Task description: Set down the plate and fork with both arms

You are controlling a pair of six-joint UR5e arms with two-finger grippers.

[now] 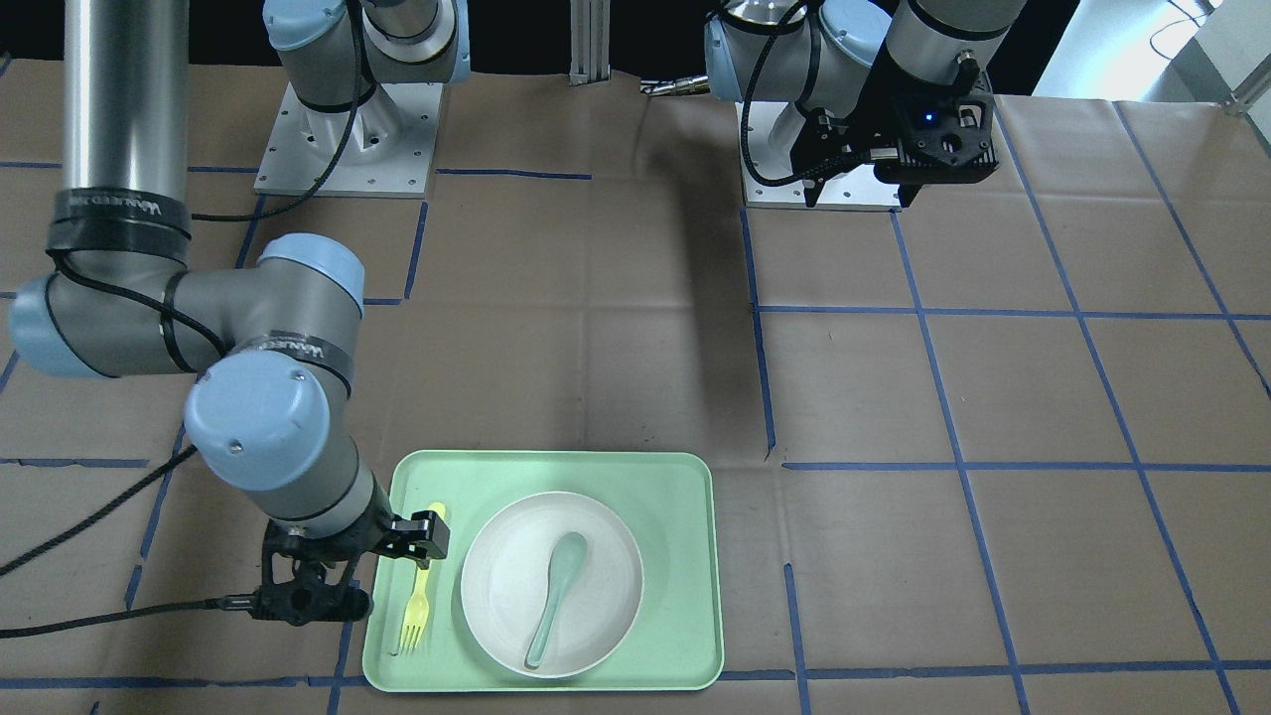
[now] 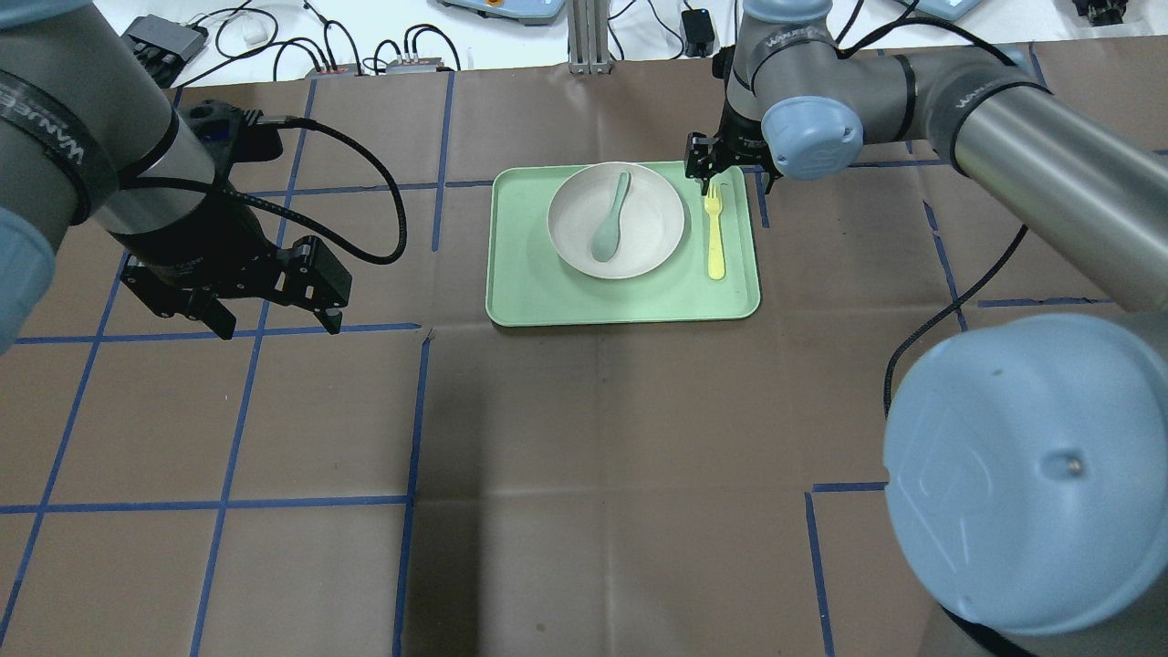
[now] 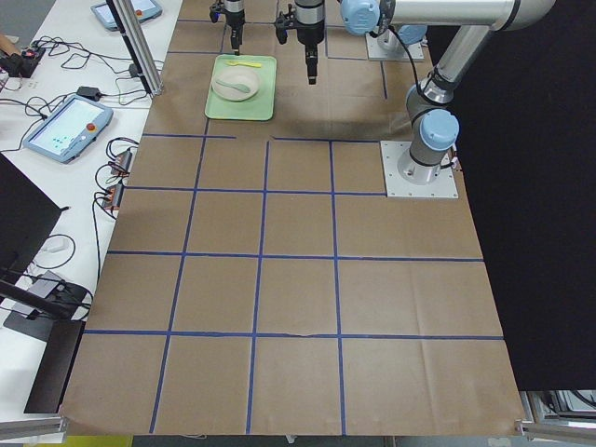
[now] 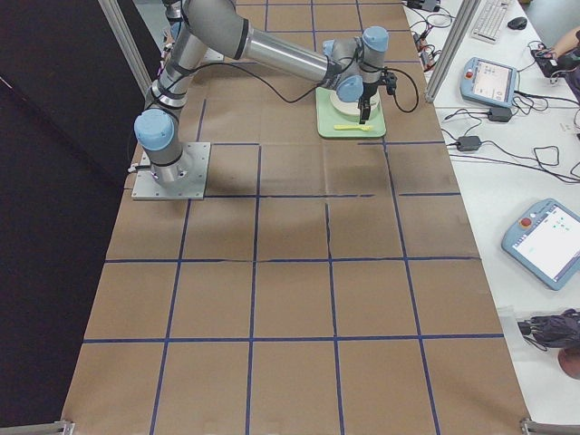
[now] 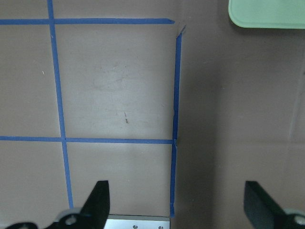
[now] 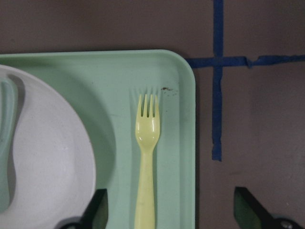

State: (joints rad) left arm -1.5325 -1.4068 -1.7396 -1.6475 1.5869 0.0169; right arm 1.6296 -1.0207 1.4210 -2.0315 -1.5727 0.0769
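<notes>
Right gripper (image 6: 169,205) hangs over fork (image 6: 145,157) handle, jaws wide apart, gripping nothing; fork lies flat on tray (image 6: 176,119) just beside plate (image 6: 52,157), not touching it; plate sits in tray with spoon (image 2: 610,219) in it; left gripper (image 5: 176,202) over table (image 5: 119,86), jaws apart, well apart from tray
</notes>
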